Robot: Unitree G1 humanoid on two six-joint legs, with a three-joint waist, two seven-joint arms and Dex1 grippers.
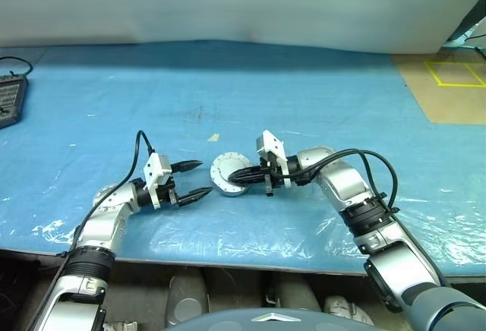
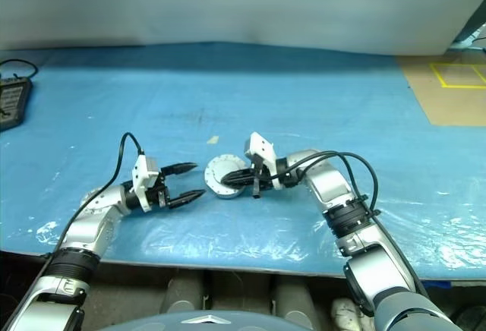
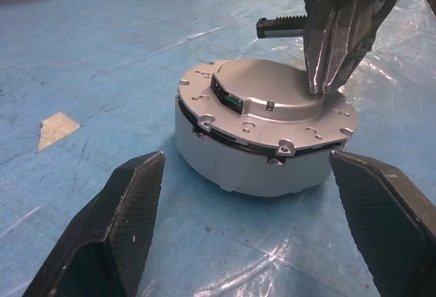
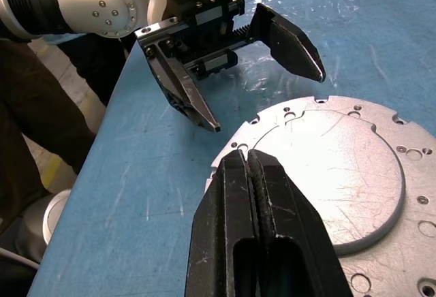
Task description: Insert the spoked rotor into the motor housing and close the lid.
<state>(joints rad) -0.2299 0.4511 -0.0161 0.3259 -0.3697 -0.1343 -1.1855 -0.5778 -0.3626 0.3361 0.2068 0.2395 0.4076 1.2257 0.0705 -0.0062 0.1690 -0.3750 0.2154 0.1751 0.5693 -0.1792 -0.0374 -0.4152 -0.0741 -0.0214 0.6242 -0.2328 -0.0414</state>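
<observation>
Between both arms, silver lid [image 3: 272,103] sits slightly askew on motor housing [image 3: 231,164].

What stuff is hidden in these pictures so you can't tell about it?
- Rotor: whether it sits inside the housing can't be seen; the lid covers the top in every view.
- Lid fit: in the left wrist view a dark gap runs under its rim; the far side is hidden by the shut right gripper.
- Lid's far edge: cut off by the right wrist view's border.
- Black device: cut by the head view's edge.
</observation>
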